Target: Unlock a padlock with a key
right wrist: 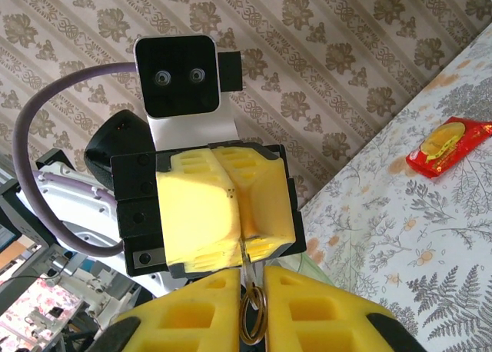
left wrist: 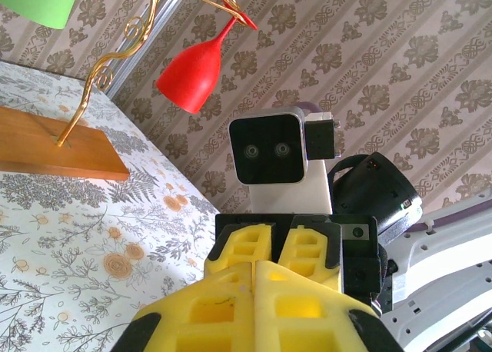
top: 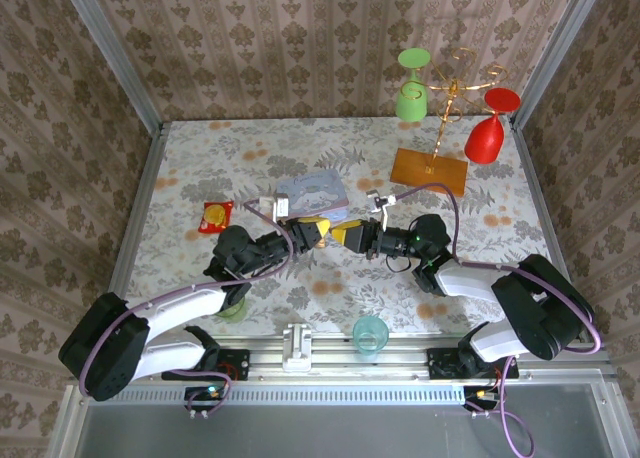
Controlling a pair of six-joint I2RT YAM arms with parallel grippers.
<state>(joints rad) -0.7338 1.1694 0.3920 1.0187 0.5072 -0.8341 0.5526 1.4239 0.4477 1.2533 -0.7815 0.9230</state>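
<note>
Crowding the far side of the floral-patterned table [top: 190, 168] we have a gold wire glass rack [top: 455, 73] on an orange wooden slab [top: 428, 170], with a glossy green stemmed glass [top: 411, 90] and a glossy red stemmed glass [top: 487, 130] hanging bowl-down from it; a pale-blue rectangular tin [top: 312, 192] lies just behind the spot where the arms meet; a shiny red-and-yellow foil packet [top: 215, 216] sits well to the left; a clear teal cup [top: 370, 333] stands by the near rail.

Mid-table, the left gripper [top: 318, 230] and right gripper [top: 352, 235] point tip to tip, almost touching; their ribbed yellow blocky fingers face each other.

On the right wrist view, the tiny brownish metal key [right wrist: 246, 325] is pinched between the right fingers, its round loop in the narrow slot and a thin sliver rising to touch the seam of the left fingers; those are pressed flat together, and what they press on I cannot tell.
</note>
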